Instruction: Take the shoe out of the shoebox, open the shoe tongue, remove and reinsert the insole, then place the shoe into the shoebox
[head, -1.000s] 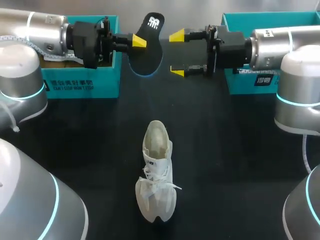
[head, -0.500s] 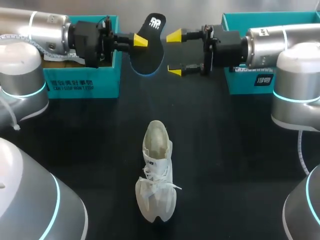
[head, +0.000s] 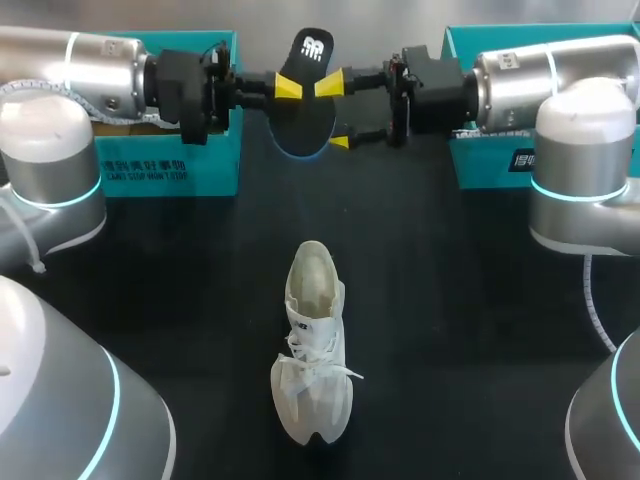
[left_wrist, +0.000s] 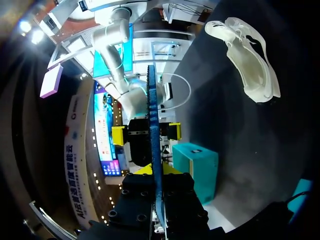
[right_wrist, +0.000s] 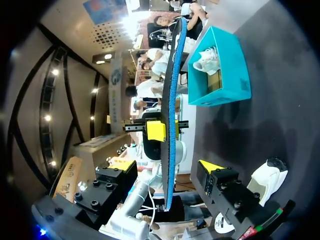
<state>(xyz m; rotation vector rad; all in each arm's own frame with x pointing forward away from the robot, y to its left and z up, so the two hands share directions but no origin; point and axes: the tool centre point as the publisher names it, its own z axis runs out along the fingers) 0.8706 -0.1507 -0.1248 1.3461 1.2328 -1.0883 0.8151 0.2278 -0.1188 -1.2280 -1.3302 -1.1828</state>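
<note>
My left gripper (head: 287, 87) is shut on a black insole (head: 306, 110) and holds it up above the far middle of the table. In the left wrist view the insole (left_wrist: 152, 125) runs edge-on out of the gripper (left_wrist: 155, 172). My right gripper (head: 335, 113) comes in from the opposite side. It is open, with one yellow tip on either side of the insole's edge. In the right wrist view the insole (right_wrist: 170, 115) stands between the fingers of the gripper (right_wrist: 165, 172) with a gap to each. The white shoe (head: 312, 345) lies on the table, mouth toward the far side.
A teal shoebox (head: 165, 160) stands at the far left under my left arm, and another teal box (head: 480, 165) at the far right under my right arm. The right wrist view shows the left box (right_wrist: 220, 75) with a white shoe inside.
My right gripper has moved left until its fingers straddle the insole, and they have narrowed somewhat. My left gripper has shifted slightly right with the insole. The shoe has stayed put.
</note>
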